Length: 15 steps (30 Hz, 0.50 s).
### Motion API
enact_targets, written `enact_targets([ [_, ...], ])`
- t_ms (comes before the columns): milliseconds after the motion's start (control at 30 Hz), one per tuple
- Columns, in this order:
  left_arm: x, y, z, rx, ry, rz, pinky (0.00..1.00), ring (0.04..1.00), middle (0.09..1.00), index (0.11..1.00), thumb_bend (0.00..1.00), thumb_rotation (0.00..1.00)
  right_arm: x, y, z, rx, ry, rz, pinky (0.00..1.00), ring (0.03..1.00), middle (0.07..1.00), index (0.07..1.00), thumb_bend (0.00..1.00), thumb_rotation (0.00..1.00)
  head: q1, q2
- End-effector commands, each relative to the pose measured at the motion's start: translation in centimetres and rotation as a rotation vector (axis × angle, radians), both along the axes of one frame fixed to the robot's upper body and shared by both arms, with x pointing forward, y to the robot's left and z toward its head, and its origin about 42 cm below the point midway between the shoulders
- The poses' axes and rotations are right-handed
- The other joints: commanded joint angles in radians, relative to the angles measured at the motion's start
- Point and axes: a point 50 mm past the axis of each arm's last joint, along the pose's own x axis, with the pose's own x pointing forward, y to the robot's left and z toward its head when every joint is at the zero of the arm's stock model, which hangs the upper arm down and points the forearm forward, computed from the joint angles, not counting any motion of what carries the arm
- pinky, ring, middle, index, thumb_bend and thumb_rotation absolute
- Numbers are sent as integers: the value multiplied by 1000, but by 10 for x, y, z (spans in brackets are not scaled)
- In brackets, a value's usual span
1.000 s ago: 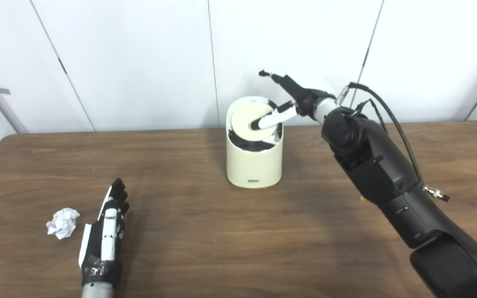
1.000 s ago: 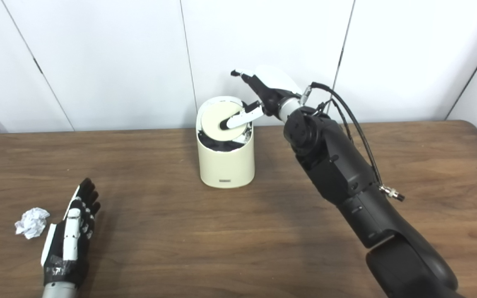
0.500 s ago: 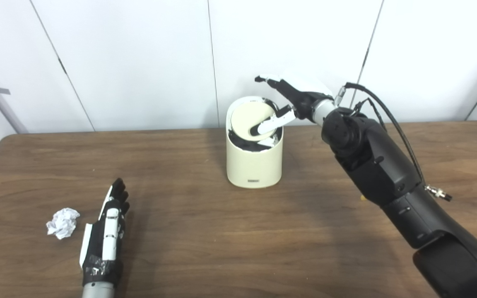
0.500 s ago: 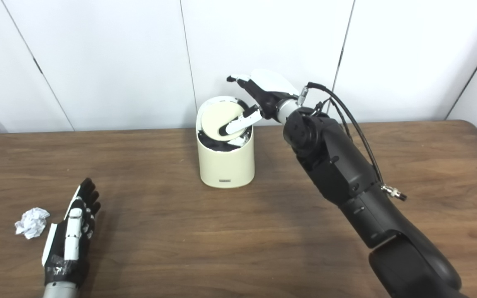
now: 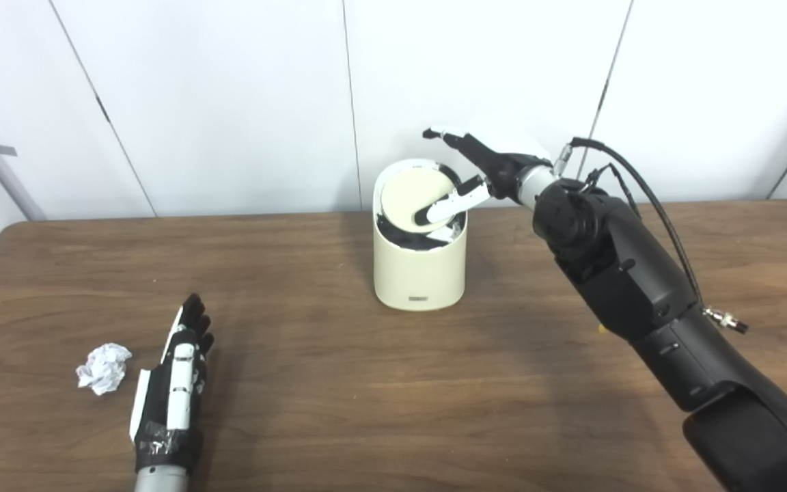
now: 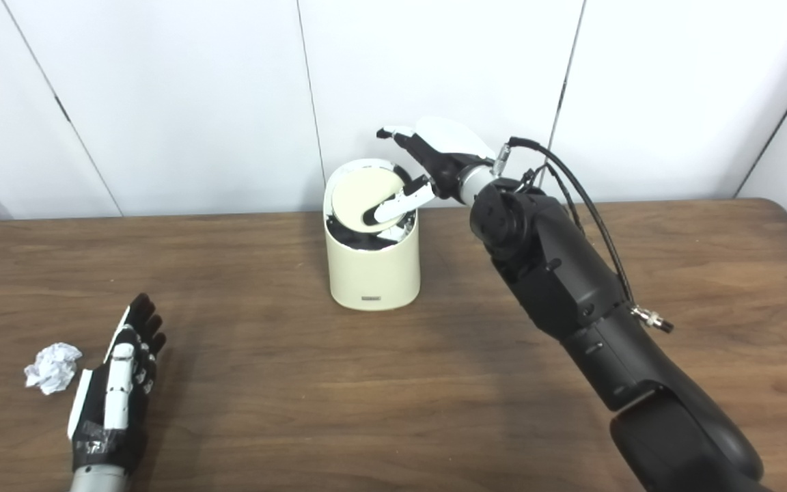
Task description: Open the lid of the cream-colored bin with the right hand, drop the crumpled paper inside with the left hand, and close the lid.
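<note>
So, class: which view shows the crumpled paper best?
The left eye view: the paper lies well inside the frame, apart from the left hand. The right eye view shows the same ball nearer its left edge, otherwise equally whole and unhidden.

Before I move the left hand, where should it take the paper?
Grip the paper across its middle, coming from above: it is a loose, roundish wad lying free on the table, just left of the open left hand. No edge offers a better hold.

Both head cameras, set side by side, look forward and down from moderate distance, sharing the wooden table and white wall panels.
</note>
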Motion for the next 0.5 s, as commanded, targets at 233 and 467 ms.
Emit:
enact_targets([
  [233,-6,-6,-8,-30,1,-1,1000,1000,1000,994,307,901,5,-6,14,-8,-65,4,911,955,952,920,863,489,3,5],
  [467,-6,-7,-6,-36,-3,2,1000,1000,1000,994,304,905,6,-9,5,-15,-41,-1,952,965,957,922,867,466,3,8],
])
